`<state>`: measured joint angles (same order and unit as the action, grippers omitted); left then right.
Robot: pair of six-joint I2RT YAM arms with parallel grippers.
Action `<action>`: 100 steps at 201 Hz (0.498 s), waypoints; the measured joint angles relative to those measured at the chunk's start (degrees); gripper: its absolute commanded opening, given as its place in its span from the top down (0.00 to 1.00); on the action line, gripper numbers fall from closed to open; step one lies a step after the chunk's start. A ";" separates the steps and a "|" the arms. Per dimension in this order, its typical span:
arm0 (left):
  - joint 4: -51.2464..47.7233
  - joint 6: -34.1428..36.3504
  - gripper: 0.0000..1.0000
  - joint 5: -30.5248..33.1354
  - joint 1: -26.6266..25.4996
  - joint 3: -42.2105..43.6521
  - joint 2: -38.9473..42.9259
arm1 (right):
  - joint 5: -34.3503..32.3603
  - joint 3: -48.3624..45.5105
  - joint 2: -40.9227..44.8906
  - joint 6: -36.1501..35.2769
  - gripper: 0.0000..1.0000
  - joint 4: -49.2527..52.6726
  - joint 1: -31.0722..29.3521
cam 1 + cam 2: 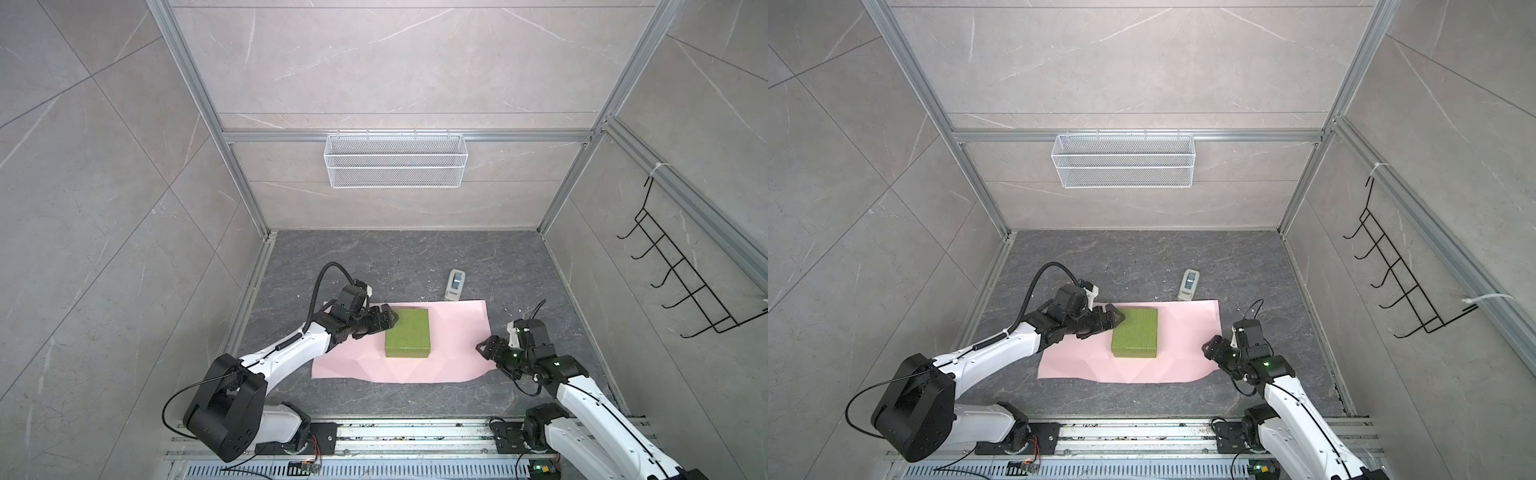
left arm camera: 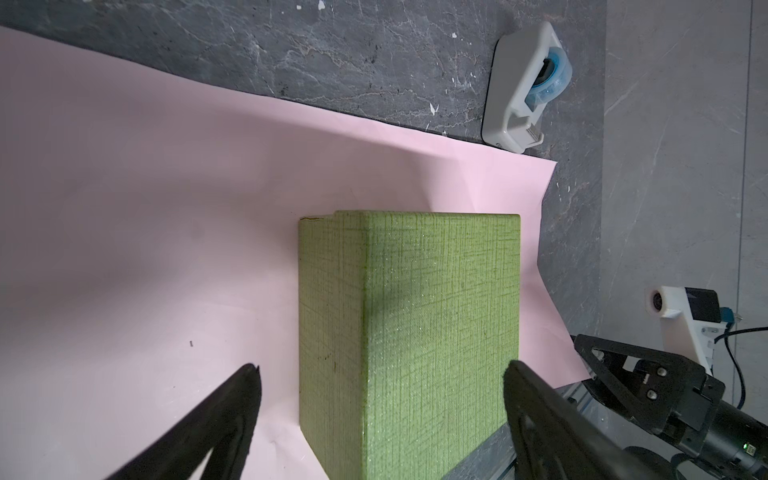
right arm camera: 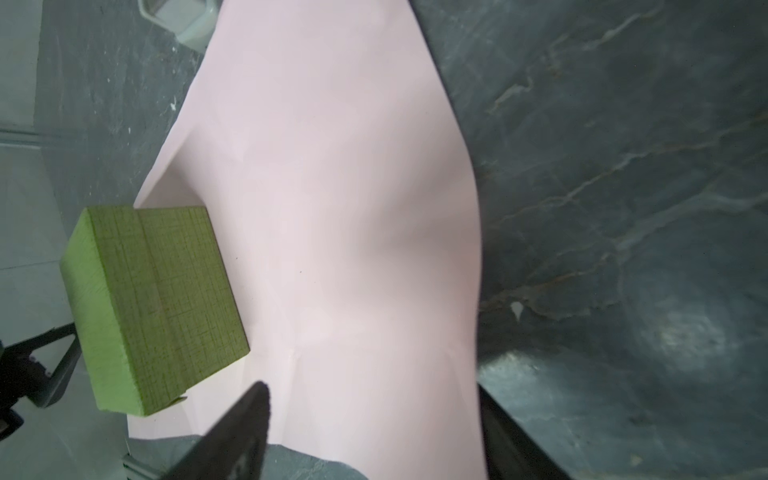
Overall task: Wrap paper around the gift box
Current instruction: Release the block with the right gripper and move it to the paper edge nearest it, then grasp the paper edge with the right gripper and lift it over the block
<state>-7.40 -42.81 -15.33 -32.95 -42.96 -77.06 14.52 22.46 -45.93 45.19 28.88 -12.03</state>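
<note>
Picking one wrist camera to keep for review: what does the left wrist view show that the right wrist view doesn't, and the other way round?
Only the left wrist view: the whole tape dispenser with its blue roll, and the left pincer, its fingertips apart at the green box. Only the right wrist view: the pink paper bowed between the fingers of the right pincer. Both: the box lying on the paper, and a part of the other arm's pincer.

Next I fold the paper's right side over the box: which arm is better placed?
Right. The right pincer is at the paper's right edge, which lies between its fingers in the wrist view. The left pincer stands open at the gift box's left side.
</note>
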 measured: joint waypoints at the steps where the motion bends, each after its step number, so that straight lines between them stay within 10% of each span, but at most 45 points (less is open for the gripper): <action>1: 0.00 0.00 0.07 0.00 0.00 0.00 0.00 | -0.02 0.00 -0.09 0.00 0.47 0.00 0.00; 53: -0.13 0.00 0.07 0.00 0.00 0.00 0.00 | -3.41 -0.02 -3.50 -2.89 1.00 -0.04 0.00; 100: -0.72 -0.79 0.12 -1.64 0.00 0.02 0.52 | -2.25 1.97 -3.52 -8.66 1.00 -0.07 -1.92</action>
<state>-8.12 -43.59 -16.97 -32.95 -42.94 -76.53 12.27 24.43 -49.45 36.53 28.82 -13.96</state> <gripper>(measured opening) 0.889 0.046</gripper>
